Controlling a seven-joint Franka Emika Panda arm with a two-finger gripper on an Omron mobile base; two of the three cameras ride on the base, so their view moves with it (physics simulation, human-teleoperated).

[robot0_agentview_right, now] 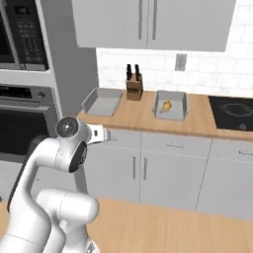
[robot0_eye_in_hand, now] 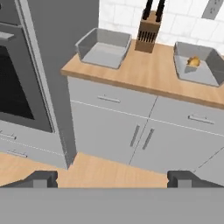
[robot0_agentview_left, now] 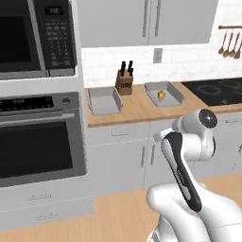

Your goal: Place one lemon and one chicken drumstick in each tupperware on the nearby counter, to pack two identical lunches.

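Two grey tupperware trays stand on the wood-toned counter, one on each side of a knife block. The left tupperware holds nothing. In the right tupperware lies one small yellow-orange piece of food, too small to tell whether it is a lemon or a chicken drumstick. My gripper is open and empty. It hangs well in front of the counter, at about drawer height, pointing towards the cabinets below the left tray.
A wooden knife block stands between the trays. A wall oven and a microwave fill the tall unit on the left. The black cooktop lies on the right, with utensils hung above it.
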